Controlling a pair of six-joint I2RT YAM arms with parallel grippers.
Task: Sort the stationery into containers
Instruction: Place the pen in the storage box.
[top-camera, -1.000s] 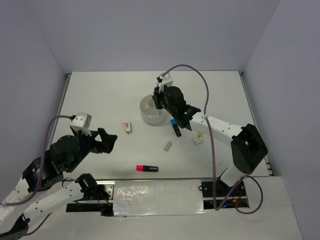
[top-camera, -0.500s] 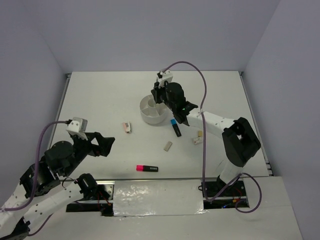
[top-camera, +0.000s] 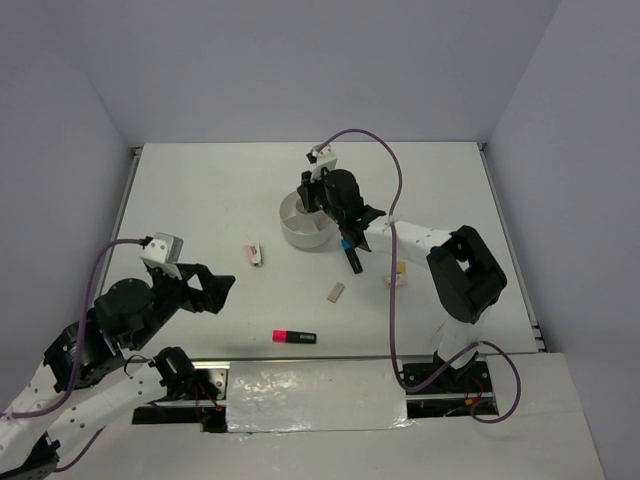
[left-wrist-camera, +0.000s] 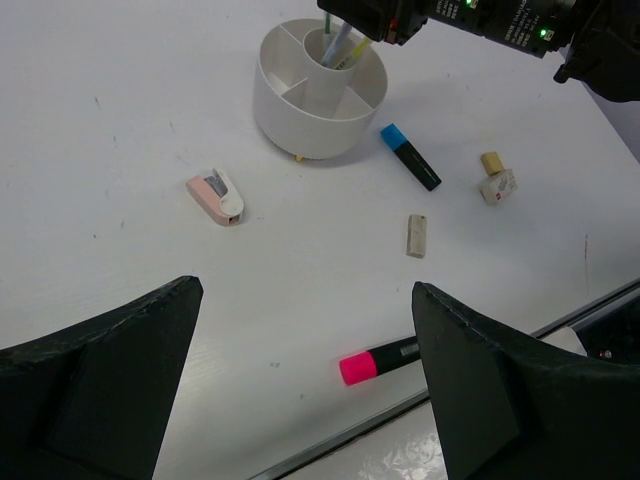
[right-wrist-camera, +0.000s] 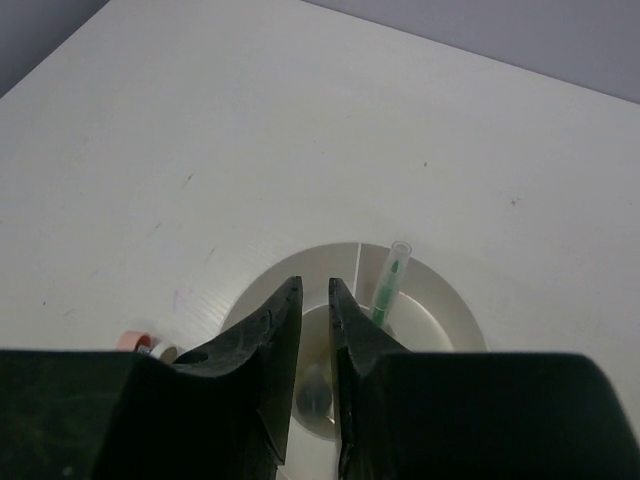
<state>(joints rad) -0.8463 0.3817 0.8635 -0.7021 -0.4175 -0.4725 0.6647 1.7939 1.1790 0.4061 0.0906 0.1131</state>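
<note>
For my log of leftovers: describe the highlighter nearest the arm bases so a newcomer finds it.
From the round white cup mid-table, look toward the near edge. The pink-and-black highlighter lies there alone; the other highlighter, beside the cup, is blue-capped.

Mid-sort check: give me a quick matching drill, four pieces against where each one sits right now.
1 pink highlighter
2 blue highlighter
3 green pen
4 pink-and-white piece

a standing in the white cup
b on the table, left of the cup, top view
c on the table, right of the cup, top view
d nearest the table's near edge

Pairs: 1-d, 2-c, 3-a, 4-b
</note>
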